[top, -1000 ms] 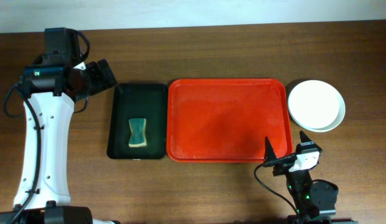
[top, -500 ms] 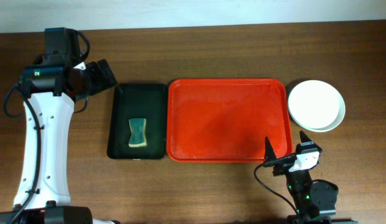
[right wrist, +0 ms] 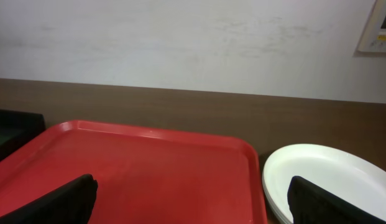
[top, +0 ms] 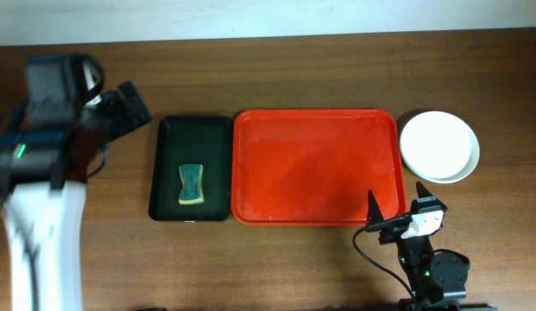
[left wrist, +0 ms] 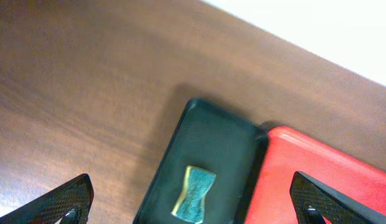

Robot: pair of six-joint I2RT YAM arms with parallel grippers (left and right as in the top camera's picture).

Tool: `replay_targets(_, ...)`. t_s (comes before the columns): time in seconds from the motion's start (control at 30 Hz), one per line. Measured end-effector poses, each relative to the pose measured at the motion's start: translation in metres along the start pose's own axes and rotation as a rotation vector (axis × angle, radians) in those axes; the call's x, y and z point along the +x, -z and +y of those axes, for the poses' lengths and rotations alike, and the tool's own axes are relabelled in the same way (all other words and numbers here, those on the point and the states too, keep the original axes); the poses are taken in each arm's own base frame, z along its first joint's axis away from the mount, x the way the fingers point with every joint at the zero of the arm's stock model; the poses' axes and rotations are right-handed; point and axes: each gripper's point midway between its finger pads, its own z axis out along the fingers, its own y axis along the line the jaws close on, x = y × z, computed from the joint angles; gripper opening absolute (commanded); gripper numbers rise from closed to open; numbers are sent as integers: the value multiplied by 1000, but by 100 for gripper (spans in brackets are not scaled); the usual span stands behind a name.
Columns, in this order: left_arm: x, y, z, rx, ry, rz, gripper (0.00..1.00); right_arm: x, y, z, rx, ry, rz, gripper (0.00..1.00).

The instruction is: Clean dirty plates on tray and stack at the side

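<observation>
Your right gripper (right wrist: 193,200) stands with its jaws spread wide and grips nothing. It sits low at the near edge of the table (top: 293,69), just off the tray's near right corner, and faces across the table toward the wall (right wrist: 180,43).

Your left gripper (left wrist: 191,202) is likewise spread wide and holds nothing. It hangs above the far left part of the table, apart from every object. The overhead view shows that arm blurred. Its wrist camera looks down over the black tray (left wrist: 217,137) and the left end of the red one.

The tray (top: 315,164) lies flat at mid-table, its long sides running left to right. Its near right corner is close in front of your right gripper.

The plates (top: 438,145) are stacked on the table just beside the tray's right short edge, off the tray. The top plate is white. Further rims show beneath it in the right wrist view, but you cannot count them from these views.

The black tray lies just beside the red tray's left edge. A sponge (top: 191,184), green with a yellowish side, rests in its near half.
</observation>
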Motion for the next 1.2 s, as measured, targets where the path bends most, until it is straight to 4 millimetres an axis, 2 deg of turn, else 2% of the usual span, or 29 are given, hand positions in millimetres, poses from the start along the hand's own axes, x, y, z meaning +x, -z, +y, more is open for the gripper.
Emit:
replay_targets(0.07,-5,36,0,34,6,-87,99,0,0,0,0,0,0,98)
replay_targets(0.2,-7,90,4,83,15,-215,99,0,0,0,-1,0,0,98)
replay_targets(0.43,4,167,13,153,28,-401,99,0,0,0,-1,0,0,98)
replay_targets(0.53,11,190,17,174,31,-455,99,0,0,0,0,0,0,98)
replay_targets(0.6,16,199,20,179,32,-469,99,0,0,0,-1,1,0,98)
replay_targets(0.7,28,200,24,169,30,-441,99,0,0,0,-1,1,0,98)
replay_targets(0.8,52,198,34,142,26,-371,99,0,0,0,0,0,0,98)
replay_targets(1.07,145,199,69,42,8,-109,99,0,0,0,0,0,0,99)
replay_targets(1.2,150,203,70,52,3,-121,99,0,0,0,0,1,0,98)
